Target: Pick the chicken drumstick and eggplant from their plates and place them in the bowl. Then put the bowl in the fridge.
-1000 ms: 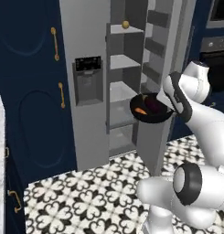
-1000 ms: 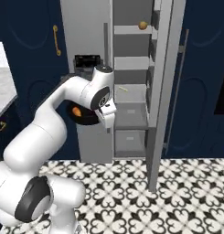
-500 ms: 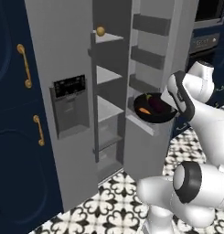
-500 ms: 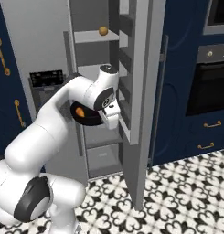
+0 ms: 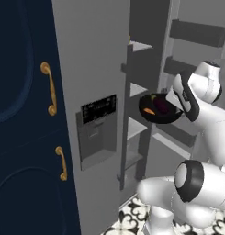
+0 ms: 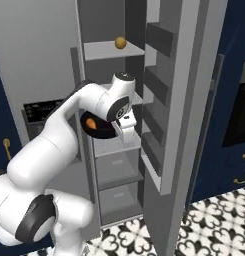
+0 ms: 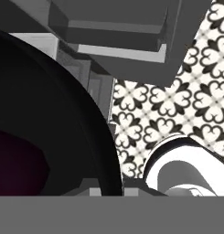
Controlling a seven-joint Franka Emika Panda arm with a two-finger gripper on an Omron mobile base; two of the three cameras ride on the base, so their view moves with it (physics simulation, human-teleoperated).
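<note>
Both foods already lie in the bowl (image 5: 160,109): the drumstick (image 5: 149,111) and the eggplant (image 5: 161,105). My gripper (image 5: 178,97) is clamped on the bowl's rim, holding it level just in front of the open fridge (image 5: 93,69), beside its middle shelf (image 6: 116,145). What's left, I judge, is setting it on that shelf.

Black bowl (image 5: 160,110), grey fridge (image 5: 95,82), black-and-white patterned floor (image 7: 177,100)
</note>
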